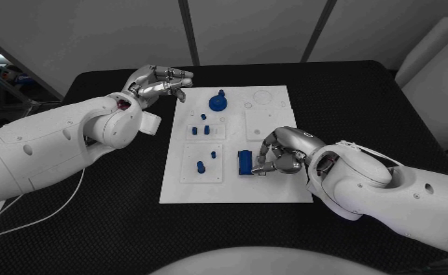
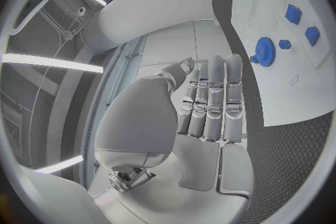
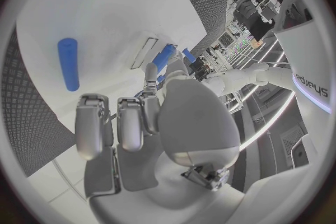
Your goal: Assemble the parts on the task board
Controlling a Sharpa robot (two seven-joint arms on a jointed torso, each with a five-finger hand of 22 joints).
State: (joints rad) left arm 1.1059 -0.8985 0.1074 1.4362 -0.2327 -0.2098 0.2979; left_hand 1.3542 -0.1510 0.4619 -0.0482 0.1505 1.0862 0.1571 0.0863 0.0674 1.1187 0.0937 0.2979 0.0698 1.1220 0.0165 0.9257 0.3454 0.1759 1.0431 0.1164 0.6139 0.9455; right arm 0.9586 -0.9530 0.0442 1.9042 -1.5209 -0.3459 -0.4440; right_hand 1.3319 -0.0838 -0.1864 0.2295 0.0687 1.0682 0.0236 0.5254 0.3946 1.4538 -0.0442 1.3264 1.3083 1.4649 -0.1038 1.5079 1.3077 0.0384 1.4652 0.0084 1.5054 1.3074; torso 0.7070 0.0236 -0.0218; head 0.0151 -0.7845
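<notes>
Head view: the white board [image 1: 270, 184] lies in the middle of the black table [image 1: 355, 94]. The left hand [image 1: 158, 84] hovers off the board's far left corner, fingers curled in with nothing visible between them. A blue gear [image 1: 217, 103] stands at the board's far end, just right of that hand. Small blue pegs [image 1: 200, 131] stand in the left middle plate, and others [image 1: 201, 167] in the near left one. The right hand [image 1: 283, 150] rests over the board's near right part, fingertips just right of a blue block [image 1: 245, 162].

Left wrist view: the fingers [image 2: 213, 98] lie straight and close together, holding nothing. The gear [image 2: 265, 51] and three blue pieces [image 2: 302, 23] sit on the board beyond.

Right wrist view: the hand [image 3: 189, 117] has fingers curled; a blue piece [image 3: 165, 57] shows by the fingertips. A blue rod [image 3: 69, 64] lies flat on the board, apart from the hand.
</notes>
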